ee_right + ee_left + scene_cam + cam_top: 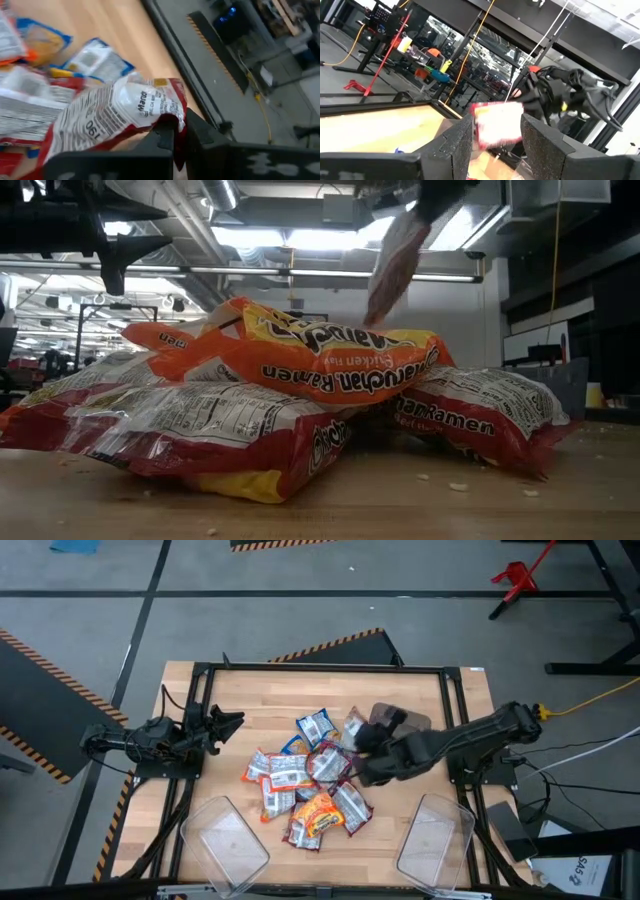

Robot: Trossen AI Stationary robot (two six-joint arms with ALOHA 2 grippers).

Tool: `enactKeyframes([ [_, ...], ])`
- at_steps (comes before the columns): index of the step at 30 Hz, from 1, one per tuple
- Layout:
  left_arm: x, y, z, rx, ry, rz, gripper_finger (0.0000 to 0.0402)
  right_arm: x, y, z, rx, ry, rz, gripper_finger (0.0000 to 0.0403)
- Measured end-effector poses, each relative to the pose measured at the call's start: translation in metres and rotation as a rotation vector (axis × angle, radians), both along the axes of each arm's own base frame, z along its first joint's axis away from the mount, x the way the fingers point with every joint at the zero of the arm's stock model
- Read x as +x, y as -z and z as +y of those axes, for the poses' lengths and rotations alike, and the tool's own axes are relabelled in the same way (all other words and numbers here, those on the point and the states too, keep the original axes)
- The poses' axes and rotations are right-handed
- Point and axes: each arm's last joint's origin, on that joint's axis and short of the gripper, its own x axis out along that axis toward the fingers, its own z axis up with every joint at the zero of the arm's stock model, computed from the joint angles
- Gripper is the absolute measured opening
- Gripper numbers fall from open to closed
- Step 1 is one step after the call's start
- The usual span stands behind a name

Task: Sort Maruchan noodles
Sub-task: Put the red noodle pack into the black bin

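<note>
1. At the table's left edge we see the left gripper [232,725] waiting above bare wood, its jaws part open with nothing between them, pointing right toward the pile.
2. Near the front left corner sits one clear bin [224,840], holding nothing we can make out.
3. In the middle of the table [420,700] lies the heap of noodle packets [300,785], overlapping at mixed angles. From the low view, an orange packet [300,355] rests on top of red-trimmed ones, its long axis roughly level and running left to right, its lettering upside down.
4. Blue-and-yellow packets [316,726] lie at the far side of the heap.
5. At the heap's right side the right gripper [179,135] has its jaws pinched tight on the edge of a red-trimmed packet [115,117]. In the low view that packet [395,265] hangs above the pile, long axis near upright and slightly tilted.
6. A second clear bin [436,840] sits near the front right corner.
</note>
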Motion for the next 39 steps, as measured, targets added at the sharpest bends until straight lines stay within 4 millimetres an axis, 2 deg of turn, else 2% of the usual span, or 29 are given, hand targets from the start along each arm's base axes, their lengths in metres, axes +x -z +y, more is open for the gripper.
enactKeyframes([
  [6, 0.000, 0.000, 0.000, 0.000, -0.004, 0.002, 0.0158, -0.048, -0.023, -0.029, 0.024, 0.216, 0.018, 0.0000],
  [11, 0.000, 0.000, 0.000, 0.001, -0.007, 0.004, 0.0158, -0.065, -0.025, -0.045, 0.080, 0.262, 0.027, 0.0000],
  [17, 0.000, 0.001, 0.001, 0.016, -0.036, 0.020, 0.0158, -0.079, 0.010, -0.067, 0.157, 0.371, 0.181, 0.0000],
  [19, 0.000, 0.001, 0.001, 0.011, -0.053, 0.021, 0.0158, -0.081, 0.027, -0.070, 0.181, 0.396, 0.250, 0.0000],
  [22, 0.000, 0.001, 0.001, 0.009, -0.058, 0.021, 0.0158, -0.085, 0.039, -0.071, 0.204, 0.409, 0.303, 0.0000],
  [33, 0.000, 0.002, 0.001, 0.011, -0.058, 0.029, 0.0158, -0.092, 0.056, -0.066, 0.379, 0.353, 0.481, 0.0000],
  [39, 0.000, 0.002, 0.001, 0.011, -0.059, 0.036, 0.0158, -0.087, 0.057, -0.072, 0.390, 0.323, 0.467, 0.0000],
])
